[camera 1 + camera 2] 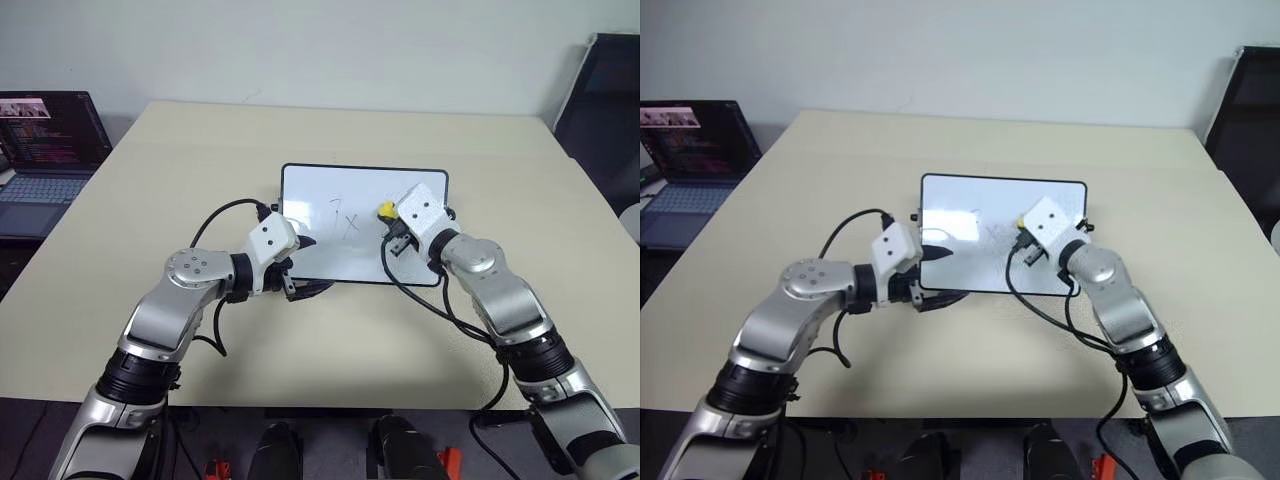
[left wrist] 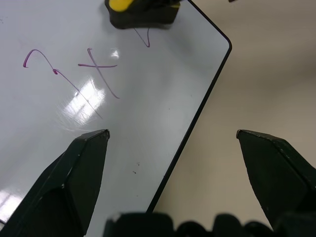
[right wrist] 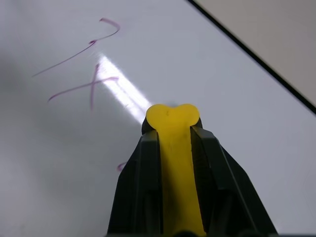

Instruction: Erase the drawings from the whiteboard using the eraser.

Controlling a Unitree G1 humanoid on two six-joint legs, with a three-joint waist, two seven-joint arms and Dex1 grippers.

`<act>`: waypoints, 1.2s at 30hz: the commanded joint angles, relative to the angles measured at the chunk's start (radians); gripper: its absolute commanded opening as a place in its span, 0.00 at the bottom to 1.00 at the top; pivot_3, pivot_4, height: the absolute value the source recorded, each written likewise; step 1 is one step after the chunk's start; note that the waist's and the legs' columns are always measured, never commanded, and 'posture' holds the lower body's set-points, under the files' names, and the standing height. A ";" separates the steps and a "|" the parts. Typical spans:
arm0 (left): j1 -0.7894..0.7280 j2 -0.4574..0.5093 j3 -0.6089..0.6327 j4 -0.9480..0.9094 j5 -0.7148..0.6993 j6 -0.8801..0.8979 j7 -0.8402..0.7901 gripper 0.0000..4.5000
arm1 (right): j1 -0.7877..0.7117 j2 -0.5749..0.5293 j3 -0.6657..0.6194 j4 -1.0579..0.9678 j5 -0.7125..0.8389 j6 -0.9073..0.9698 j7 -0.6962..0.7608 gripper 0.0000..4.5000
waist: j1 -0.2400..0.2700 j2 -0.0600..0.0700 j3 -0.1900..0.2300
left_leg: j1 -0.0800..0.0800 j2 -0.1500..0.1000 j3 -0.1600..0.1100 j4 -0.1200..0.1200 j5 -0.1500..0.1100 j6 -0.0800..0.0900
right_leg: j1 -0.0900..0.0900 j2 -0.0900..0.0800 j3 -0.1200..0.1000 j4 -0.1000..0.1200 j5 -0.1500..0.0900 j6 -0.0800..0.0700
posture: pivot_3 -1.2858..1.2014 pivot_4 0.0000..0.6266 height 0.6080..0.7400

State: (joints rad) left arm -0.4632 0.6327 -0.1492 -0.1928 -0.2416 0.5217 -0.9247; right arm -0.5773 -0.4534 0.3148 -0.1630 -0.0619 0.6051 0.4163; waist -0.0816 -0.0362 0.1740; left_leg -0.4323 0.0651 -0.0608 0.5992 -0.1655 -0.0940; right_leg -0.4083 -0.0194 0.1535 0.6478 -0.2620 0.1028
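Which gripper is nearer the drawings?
Right. The right gripper, shut on the eraser, sits beside the drawings; the left gripper straddles the whiteboard edge.

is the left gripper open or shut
Open: the left gripper's two black fingers stand wide apart over the whiteboard's edge, holding nothing.

I read the whiteboard [image 1: 400, 255] as glossy and smooth, throwing white glare beside the drawings [image 2: 74, 79], which look like thin purple marker ink; its thin frame seems black plastic; the eraser [image 3: 174, 148] on the board looks smooth, slightly shiny yellow plastic; the fingers [image 2: 74, 187] look matt black plastic; the table [image 1: 200, 150] under the board looks matt, smooth beige laminate.
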 commanded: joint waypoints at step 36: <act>0.021 0.008 0.025 -0.032 -0.020 -0.030 -0.002 1.00 | 0.021 -0.029 0.042 -0.015 -0.132 0.092 0.154 0.04 | -0.002 -0.001 0.000 | 0.000 0.000 0.000 0.007 0.002 0.002 | 0.002 0.000 0.001 0.000 0.004 -0.002 | 0.52 0.24 1.00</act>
State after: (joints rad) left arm -0.4358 0.6370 -0.1479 -0.1937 -0.2513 0.5134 -0.9273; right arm -0.5829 -0.4709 0.3289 -0.1810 -0.2109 0.6544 0.5236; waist -0.0837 -0.0367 0.1738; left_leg -0.4319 0.0651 -0.0604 0.6066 -0.1638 -0.0919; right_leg -0.4060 -0.0194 0.1542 0.6474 -0.2579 0.1003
